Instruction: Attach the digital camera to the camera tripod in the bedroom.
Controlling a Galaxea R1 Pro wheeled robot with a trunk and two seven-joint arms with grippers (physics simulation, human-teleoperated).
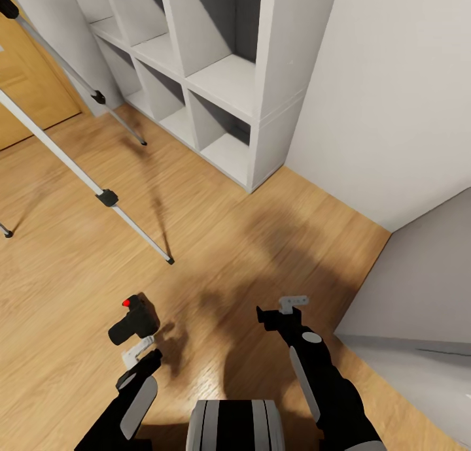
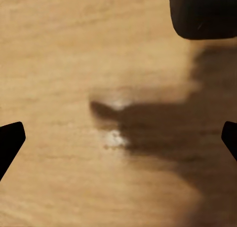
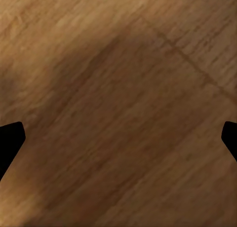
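Observation:
The digital camera [image 1: 134,319], small and black with a red button on top, lies on the light wood floor just ahead of my left gripper [image 1: 142,354]. That gripper is open and holds nothing; in the left wrist view its fingertips [image 2: 10,140] stand wide apart over bare floor, and the camera's black body [image 2: 202,12] sits at one corner. My right gripper [image 1: 280,309] hovers open over the floor to the camera's right, with only wood between its fingertips [image 3: 10,140]. The camera tripod [image 1: 106,197] stands at the left, showing its silver legs with black joints; its head is out of view.
A white cube shelf [image 1: 222,78] stands against the pale wall [image 1: 379,98] ahead. A wooden door [image 1: 26,85] is behind the tripod at the far left. A tall grey panel [image 1: 425,287] fills the lower right. Open floor lies between the tripod's legs and the panel.

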